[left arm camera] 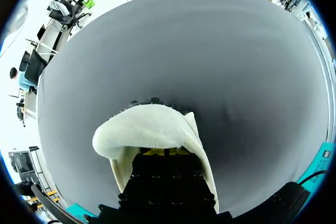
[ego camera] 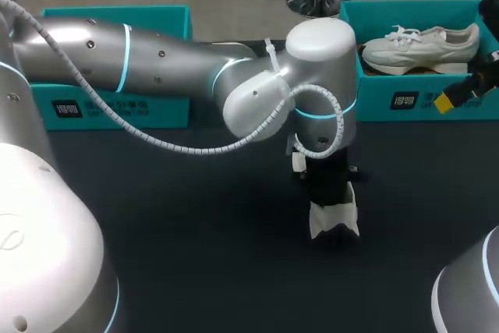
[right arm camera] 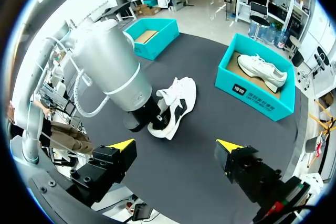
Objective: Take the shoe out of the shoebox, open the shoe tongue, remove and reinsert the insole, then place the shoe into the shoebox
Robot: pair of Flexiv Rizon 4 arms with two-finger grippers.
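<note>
A white shoe (right arm camera: 177, 103) with black panels stands upright on the dark table (right arm camera: 210, 182). My left gripper (right arm camera: 152, 121) stands at its near end. In the left wrist view my left gripper (left arm camera: 165, 152) is shut on a white, cloth-faced piece that looks like the insole (left arm camera: 147, 129), which curls over the yellow tips. In the head view the left arm hides most of the shoe, and only a white end (ego camera: 334, 220) shows below my left gripper (ego camera: 327, 185). My right gripper (right arm camera: 176, 145) hangs open high above the table, by the right shoebox (ego camera: 405, 100).
The teal shoebox (right arm camera: 252, 98) at the back right holds a second white shoe (ego camera: 421, 46). Another teal box (ego camera: 117, 107) stands at the back left, showing a cardboard floor (right arm camera: 144, 36). The left arm's elbow (ego camera: 257, 99) spans the middle of the table.
</note>
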